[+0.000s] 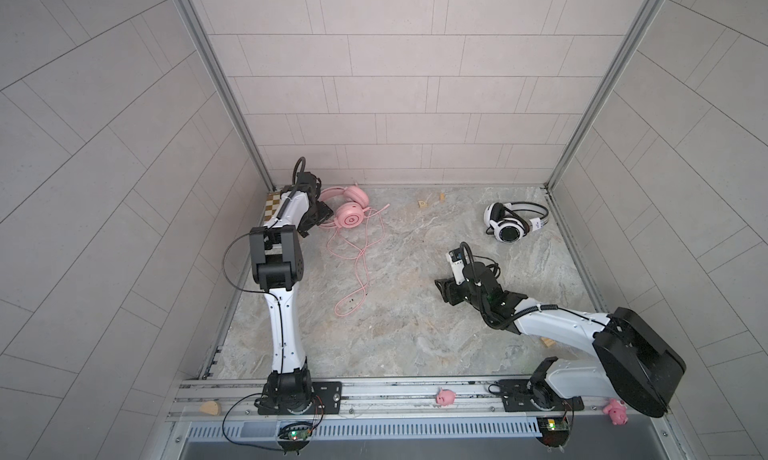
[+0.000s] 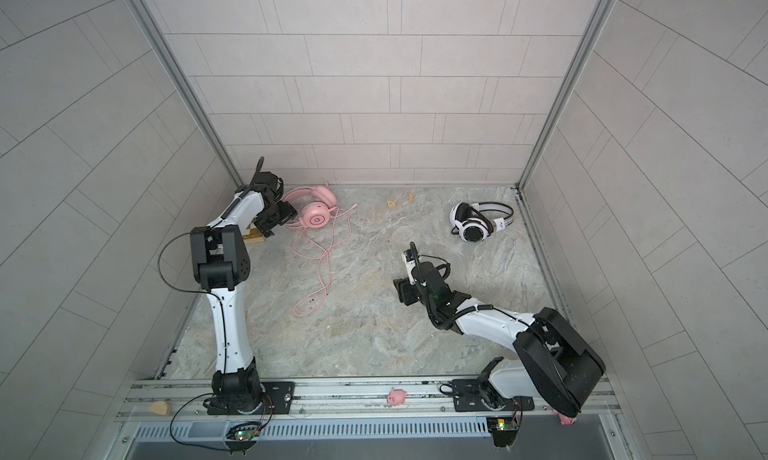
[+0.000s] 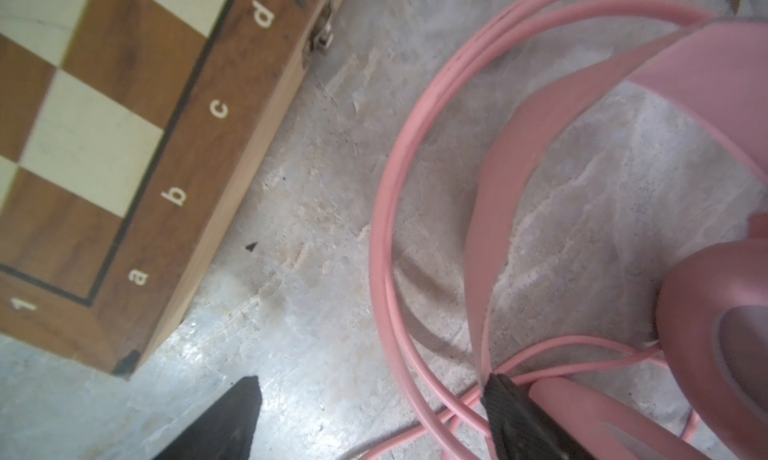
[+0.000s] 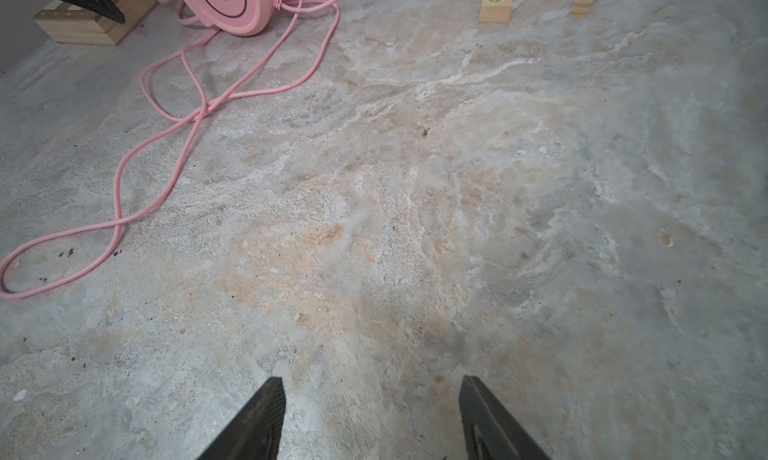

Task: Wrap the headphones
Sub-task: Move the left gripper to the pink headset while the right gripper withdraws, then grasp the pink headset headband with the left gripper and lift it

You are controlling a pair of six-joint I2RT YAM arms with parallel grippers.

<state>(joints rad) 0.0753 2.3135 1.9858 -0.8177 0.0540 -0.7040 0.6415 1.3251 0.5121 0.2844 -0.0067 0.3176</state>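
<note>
The pink headphones (image 1: 351,213) (image 2: 316,213) lie at the back left, and their pink cable (image 1: 358,271) (image 4: 183,117) trails in loops toward the front. My left gripper (image 1: 323,216) (image 2: 284,218) (image 3: 374,395) is open at their headband (image 3: 490,213). The thin pink headband wires (image 3: 386,246) pass between its jaws, and one finger (image 3: 511,412) lies against the band near an ear cup (image 3: 723,312). The white headphones (image 1: 513,222) (image 2: 480,223) with black pads rest at the back right, untouched. My right gripper (image 1: 442,289) (image 2: 401,289) (image 4: 372,395) is open and empty over bare floor mid-right.
A wooden chessboard box (image 3: 104,146) (image 1: 272,204) sits in the back left corner beside my left gripper. Small wooden blocks (image 1: 422,204) (image 4: 494,7) lie at the back middle. Another wooden piece (image 1: 547,343) shows under the right arm. Pink pig toys (image 1: 445,397) sit on the front rail.
</note>
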